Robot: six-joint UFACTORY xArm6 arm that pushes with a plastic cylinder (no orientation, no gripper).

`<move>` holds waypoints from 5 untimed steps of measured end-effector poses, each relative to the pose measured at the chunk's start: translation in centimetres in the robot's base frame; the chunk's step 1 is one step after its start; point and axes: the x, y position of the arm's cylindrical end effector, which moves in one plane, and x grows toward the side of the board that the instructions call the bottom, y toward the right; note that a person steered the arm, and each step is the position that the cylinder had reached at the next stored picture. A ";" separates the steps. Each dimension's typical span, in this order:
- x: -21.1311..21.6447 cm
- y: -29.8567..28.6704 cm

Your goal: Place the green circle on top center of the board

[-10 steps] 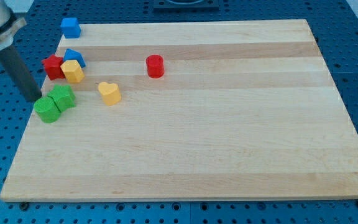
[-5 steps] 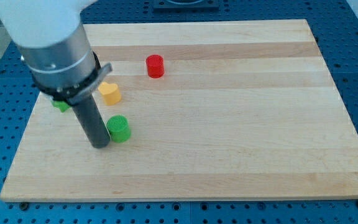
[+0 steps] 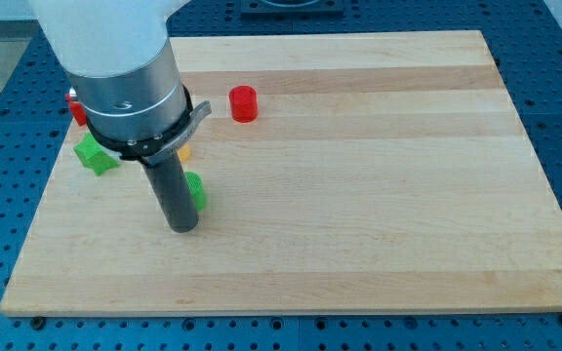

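Tip against the green circle, view's left of the worktop

My tip (image 3: 182, 228) rests on the wooden worktop (image 3: 359, 195), touching the green circle (image 3: 196, 191) at its lower left; the rod hides most of it. There is no tool, only the rod. A green block (image 3: 96, 155), perhaps star-shaped, lies further left, a red cylinder (image 3: 244, 103) higher up. No writing is legible.

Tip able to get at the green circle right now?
Probably yes: my tip is already against the green circle, on its left, lower side. Nothing lies between them.
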 end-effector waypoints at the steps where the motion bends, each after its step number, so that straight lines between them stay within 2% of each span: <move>1: -0.8 -0.7; 5: -4.0 -1.6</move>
